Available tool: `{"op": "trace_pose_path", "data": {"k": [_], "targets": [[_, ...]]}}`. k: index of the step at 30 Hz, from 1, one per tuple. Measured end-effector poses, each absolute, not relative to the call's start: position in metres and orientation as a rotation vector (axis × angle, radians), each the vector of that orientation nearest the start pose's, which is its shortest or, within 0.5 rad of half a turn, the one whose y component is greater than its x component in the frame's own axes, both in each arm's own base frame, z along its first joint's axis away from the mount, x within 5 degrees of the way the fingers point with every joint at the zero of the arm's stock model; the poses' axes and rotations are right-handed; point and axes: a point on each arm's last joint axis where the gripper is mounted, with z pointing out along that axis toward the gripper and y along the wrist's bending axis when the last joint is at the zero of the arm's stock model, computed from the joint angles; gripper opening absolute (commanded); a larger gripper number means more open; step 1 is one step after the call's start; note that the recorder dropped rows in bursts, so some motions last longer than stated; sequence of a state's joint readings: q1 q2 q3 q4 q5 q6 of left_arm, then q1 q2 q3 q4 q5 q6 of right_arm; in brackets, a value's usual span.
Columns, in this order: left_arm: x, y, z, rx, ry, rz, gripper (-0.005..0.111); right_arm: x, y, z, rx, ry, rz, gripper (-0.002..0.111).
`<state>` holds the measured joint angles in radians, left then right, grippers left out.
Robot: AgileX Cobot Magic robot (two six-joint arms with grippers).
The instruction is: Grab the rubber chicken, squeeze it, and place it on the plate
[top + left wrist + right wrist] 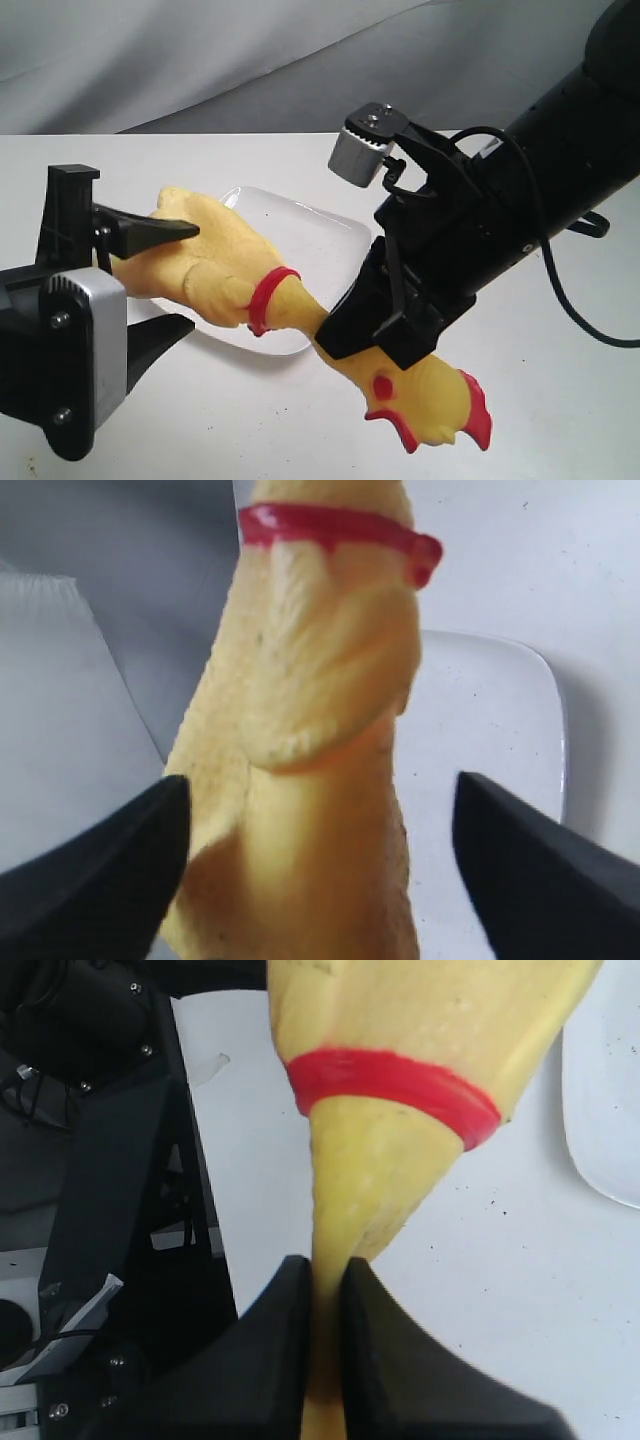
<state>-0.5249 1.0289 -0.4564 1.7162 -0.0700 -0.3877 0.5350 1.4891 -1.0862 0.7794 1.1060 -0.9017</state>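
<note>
The yellow rubber chicken (220, 255) is held slantwise over the white plate (325, 235), with its red-combed head (440, 400) past the plate's near right corner. My right gripper (340, 335) is shut on its neck just behind the head and pinches the neck flat. The right wrist view shows the neck (385, 1160) squeezed between that gripper (325, 1275), with the plate's rim (605, 1110) to one side. My left gripper (185, 280) is open astride the chicken's body. In the left wrist view the body (310, 730) fills much of the gap of the gripper (320, 810) above the plate (500, 710).
The white table (560, 400) carries the plate, with a grey cloth backdrop (200, 60) behind. A black cable (565, 300) loops off the right arm. The left arm's black housing (100, 1160) stands at the left edge of the exterior view.
</note>
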Motion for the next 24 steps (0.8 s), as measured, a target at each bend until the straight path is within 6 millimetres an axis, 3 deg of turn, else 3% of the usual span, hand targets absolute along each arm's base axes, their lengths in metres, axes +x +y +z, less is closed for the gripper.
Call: {"op": "trace_pose_path", "data": {"k": [7,12,24], "targets": [[0.1701,-0.1047,0.2446,1.651,1.272,0.396,0.059,0.2123,0.1925,0.2830,-1.452,2.294,0.971,0.000],[0.1701,-0.1047,0.2446,1.651,1.272,0.396,0.000,0.2121,0.1925,0.2830,-1.453,2.294,0.972,0.000],[0.1701,-0.1047,0.2446,1.654,1.268,0.399,0.000,0.2123,0.1925,0.2830,-1.452,2.294,0.971,0.000]]}}
